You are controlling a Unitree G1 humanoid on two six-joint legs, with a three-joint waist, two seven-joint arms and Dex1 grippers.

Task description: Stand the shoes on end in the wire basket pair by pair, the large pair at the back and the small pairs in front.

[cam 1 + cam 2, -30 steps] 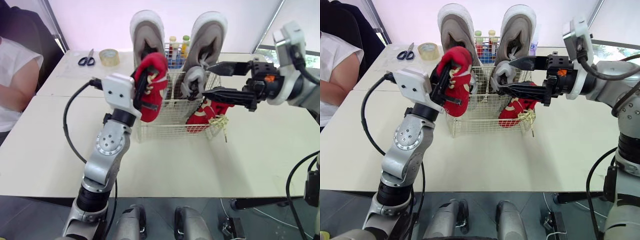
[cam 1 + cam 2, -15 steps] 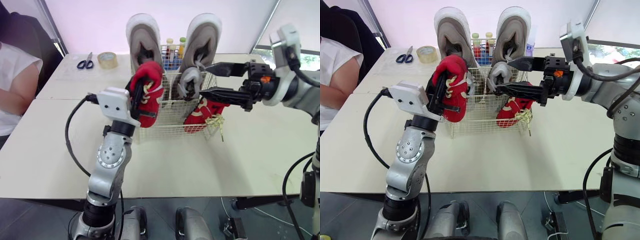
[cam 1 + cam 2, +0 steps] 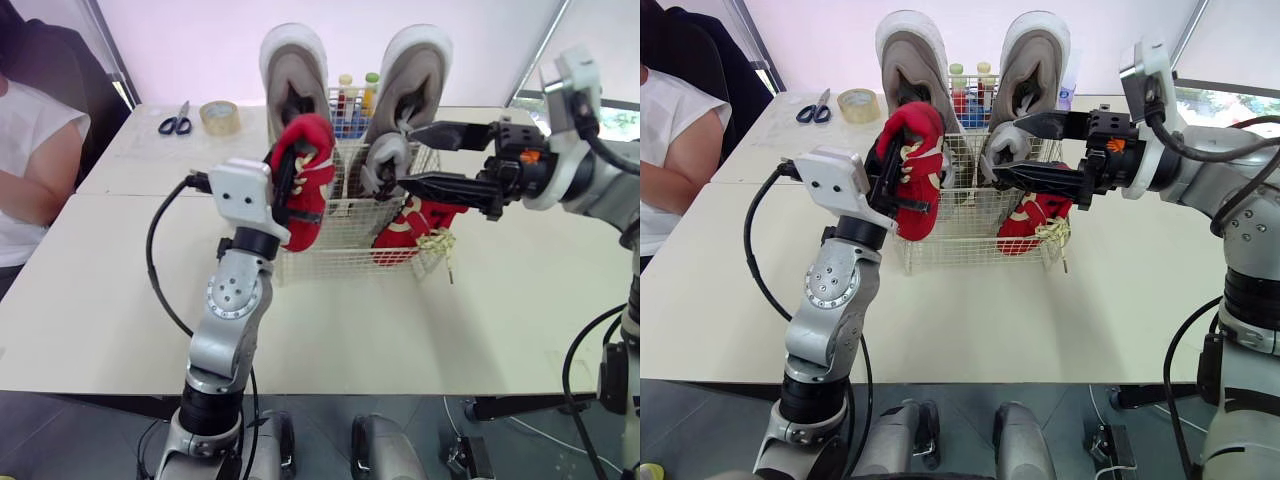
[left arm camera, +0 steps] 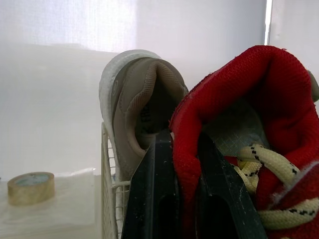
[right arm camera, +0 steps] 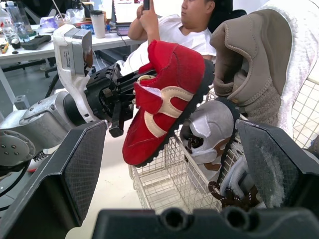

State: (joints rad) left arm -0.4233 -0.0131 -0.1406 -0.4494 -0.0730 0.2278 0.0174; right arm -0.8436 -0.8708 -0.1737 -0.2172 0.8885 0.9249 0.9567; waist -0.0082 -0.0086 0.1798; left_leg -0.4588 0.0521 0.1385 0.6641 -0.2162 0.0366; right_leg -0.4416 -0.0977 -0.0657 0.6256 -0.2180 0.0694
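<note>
Left gripper (image 4: 183, 149) holds the red shoe (image 3: 310, 185) by its collar. Right gripper (image 3: 408, 156) is wide open near the grey shoe (image 3: 384, 160).

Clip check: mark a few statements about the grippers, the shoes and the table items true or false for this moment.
1. The left gripper is shut on a red shoe. True.
2. The right gripper is clamped on the small grey shoe. False: its fingers are spread wide open near that shoe.
3. Two large taupe shoes stand on end at the back of the wire basket. True.
4. The scissors lie inside the basket. False: they lie on the table beside the tape roll.
</note>
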